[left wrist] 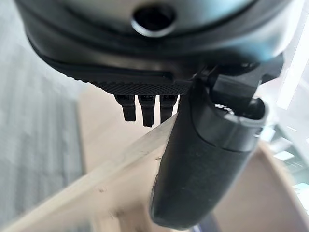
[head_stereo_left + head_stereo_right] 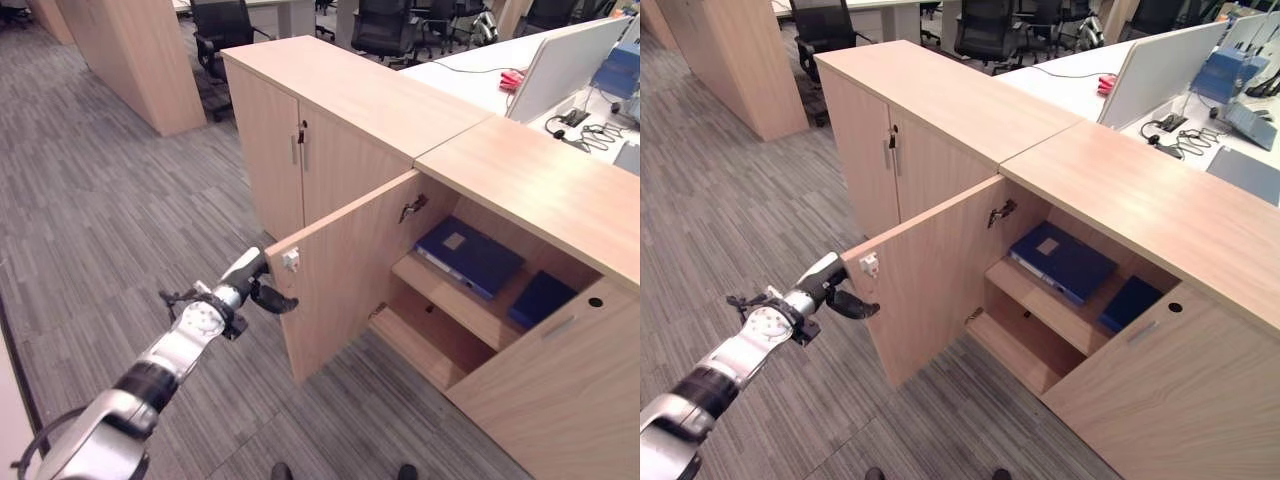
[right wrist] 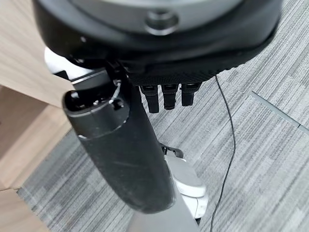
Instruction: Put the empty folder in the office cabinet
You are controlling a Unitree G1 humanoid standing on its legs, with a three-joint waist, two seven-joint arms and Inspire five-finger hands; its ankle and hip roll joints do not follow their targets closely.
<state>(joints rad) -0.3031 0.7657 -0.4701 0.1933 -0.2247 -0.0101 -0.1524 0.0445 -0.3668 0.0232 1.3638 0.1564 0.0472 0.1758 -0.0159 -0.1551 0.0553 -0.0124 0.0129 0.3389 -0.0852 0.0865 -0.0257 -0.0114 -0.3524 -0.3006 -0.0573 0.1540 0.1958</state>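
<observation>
The robot is reaching its left hand [image 2: 262, 288] out to the free edge of the open cabinet door [image 2: 345, 270], with straight fingers lying against the door's edge and the thumb hanging loose on the near side; nothing is clamped. In the left wrist view those fingers [image 1: 145, 108] are resting just over the pale wooden edge of the door. The right hand [image 3: 145, 159] is hanging over the grey carpet [image 2: 110, 200], fingers straight and empty.

Inside the office cabinet [image 2: 520, 300], a blue folder [image 2: 468, 254] is lying flat on the upper shelf [image 2: 450, 300], and a second blue folder [image 2: 541, 297] is lying beside it, deeper in. Whether either is the empty one, I cannot tell.

With a folder already inside, the step in hand looks like the closing of the door. The next move probably calls for a steady push on the door's outer face, swinging it round on its hinges until it meets the cabinet front.
</observation>
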